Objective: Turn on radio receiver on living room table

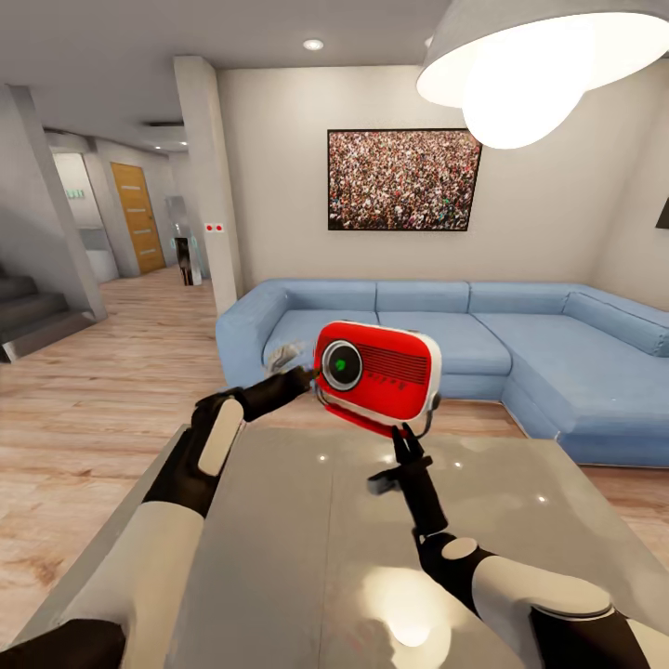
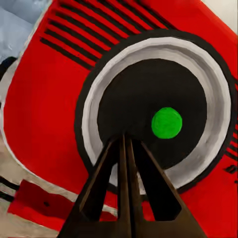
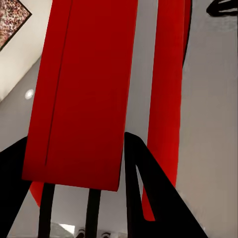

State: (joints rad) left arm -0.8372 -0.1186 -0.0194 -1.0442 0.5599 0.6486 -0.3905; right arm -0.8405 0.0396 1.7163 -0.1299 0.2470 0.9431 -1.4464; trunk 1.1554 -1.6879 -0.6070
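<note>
The red radio receiver (image 1: 376, 372) hangs tilted above the glossy grey table (image 1: 307, 548), its dial facing me. A green light (image 2: 166, 122) glows at the dial's centre. My right gripper (image 1: 406, 435) reaches up from below and is shut on the radio's handle. In the right wrist view its dark fingers (image 3: 148, 188) flank the red handle. My left gripper (image 1: 309, 376) comes in from the left, shut. In the left wrist view its joined fingertips (image 2: 124, 141) point at the dark dial (image 2: 148, 99), just beside the light.
A light-blue L-shaped sofa (image 1: 520, 344) runs behind the table and along the right. The crowd photo (image 1: 404, 179) hangs on the wall, and the pendant lamp (image 1: 530, 56) hangs overhead. Wood floor, stairs (image 1: 28, 316) and a hallway lie to the left.
</note>
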